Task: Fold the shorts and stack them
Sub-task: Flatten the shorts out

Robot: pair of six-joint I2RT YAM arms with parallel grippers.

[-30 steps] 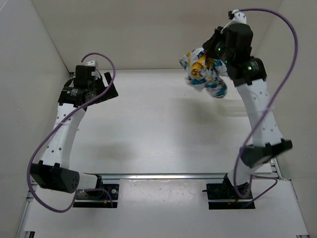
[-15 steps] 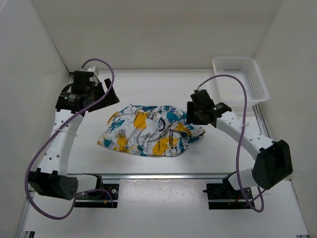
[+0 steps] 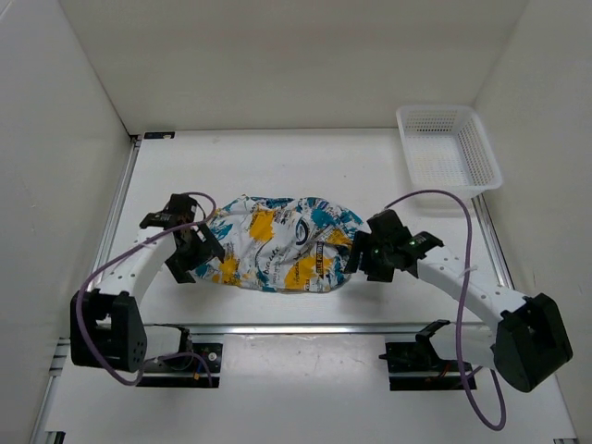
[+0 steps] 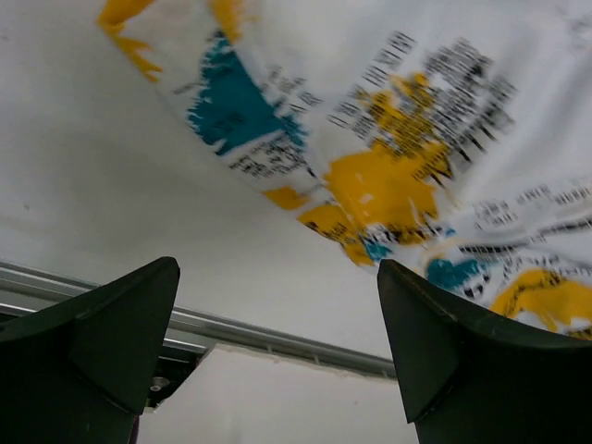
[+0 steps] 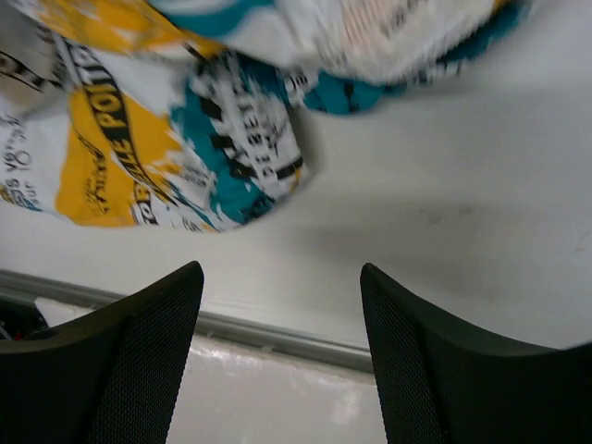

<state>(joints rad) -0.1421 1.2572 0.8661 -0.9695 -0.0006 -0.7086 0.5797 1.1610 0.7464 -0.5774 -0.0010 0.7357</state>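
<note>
Shorts: one pair counted, lying as a crumpled, spread-out heap on the table, mid-front, between the two grippers.
Basket: one, white mesh, sitting at the far right corner, well apart from the shorts.
Left gripper: one, fingers standing wide apart, holding nothing, hovering just beside the heap's left edge.
Right gripper: one, fingers standing parted, gripping nothing, just beside the heap's right edge; whether it is touching fabric cannot be told.

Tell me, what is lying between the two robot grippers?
The shorts, crumpled on the table between the left gripper and the right gripper, as the top view shows.
</note>
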